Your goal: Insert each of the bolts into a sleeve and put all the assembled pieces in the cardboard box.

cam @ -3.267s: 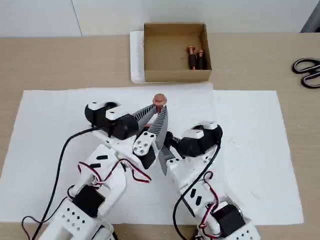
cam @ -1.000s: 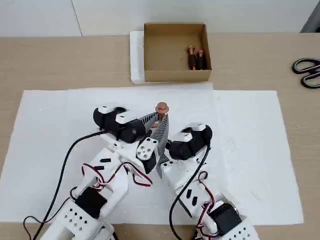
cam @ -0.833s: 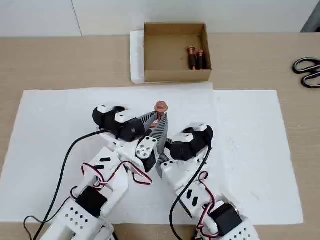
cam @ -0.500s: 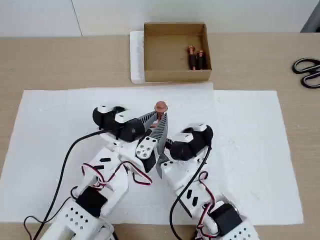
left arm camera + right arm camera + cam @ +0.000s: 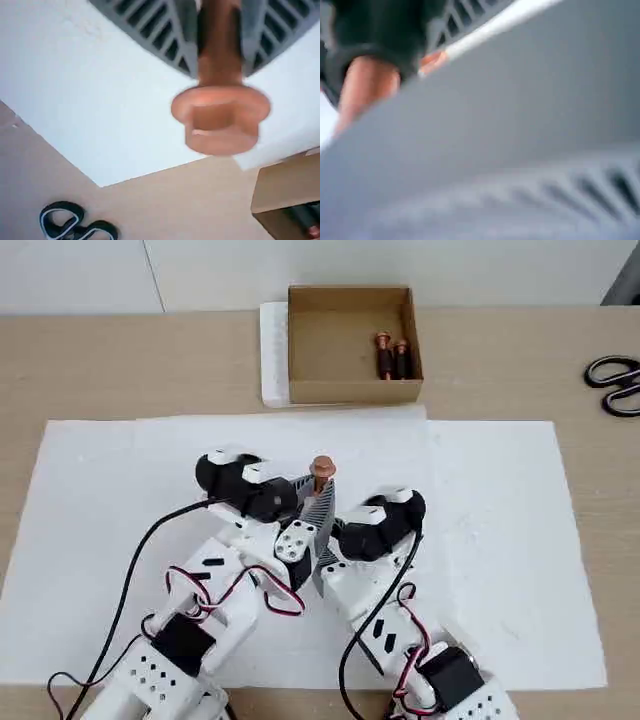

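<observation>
Both grippers have drawn back toward the arm bases since the earliest frame, and the bolt has come with them. Its head now sits nearer the arms than it did half a second ago, and the left arm's wrist has swung in toward the middle. The left gripper is clamped on the bolt's shank. In the left wrist view the copper shank runs between two grey ribbed fingers with the hex head sticking out past them. The bolt is held up over the white paper, head pointing toward the box, well apart from it. The right gripper meets the bolt from the other side, just beside the left one. Whether it grips anything I cannot tell. Its own view is a blur of grey with a dark shape and a copper part below that. Two assembled pieces lie side by side inside the box, against its right wall. Scissors lie on the bare table at the far right, off the paper.
</observation>
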